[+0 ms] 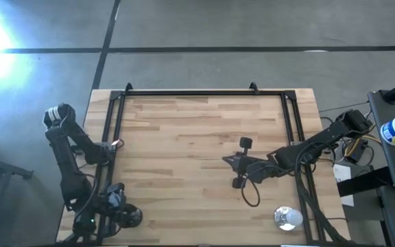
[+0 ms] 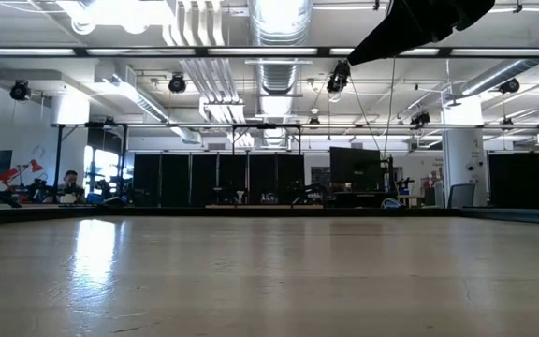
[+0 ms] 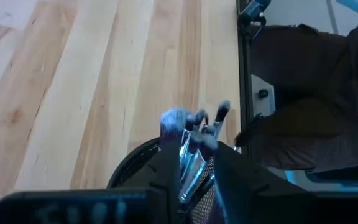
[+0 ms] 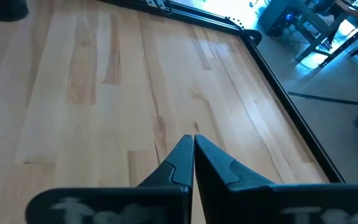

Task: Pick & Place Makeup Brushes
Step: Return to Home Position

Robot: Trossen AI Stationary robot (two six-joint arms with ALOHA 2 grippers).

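Several makeup brushes (image 3: 194, 134) stand bunched in a black round mesh holder (image 3: 126, 165) at the table's near left corner, their heads up. One head is pale and fluffy, and the others are small and dark. My left gripper (image 3: 196, 163) is above the holder (image 1: 130, 217), with its two fingers opening at the bunch. My right gripper (image 1: 226, 162) hangs over the middle right of the table, pointing left. It is shut and empty (image 4: 193, 142), with bare wood under it. My left gripper is at the bunch of brushes, by their silver ferrules (image 3: 191, 158), just under the heads. They are not pinched between the two fingers (image 3: 166, 165), which come from above. The brushes stand about upright, with their lower ends down in the black holder. The gripper hides the handles.
A round shiny silver-white object (image 1: 286, 217) sits near the table's near right corner. A black metal frame (image 1: 204, 93) runs along the far, left and right edges. The right arm's cable loops over the wood (image 1: 251, 195). The middle and far part of the table is bare wood.
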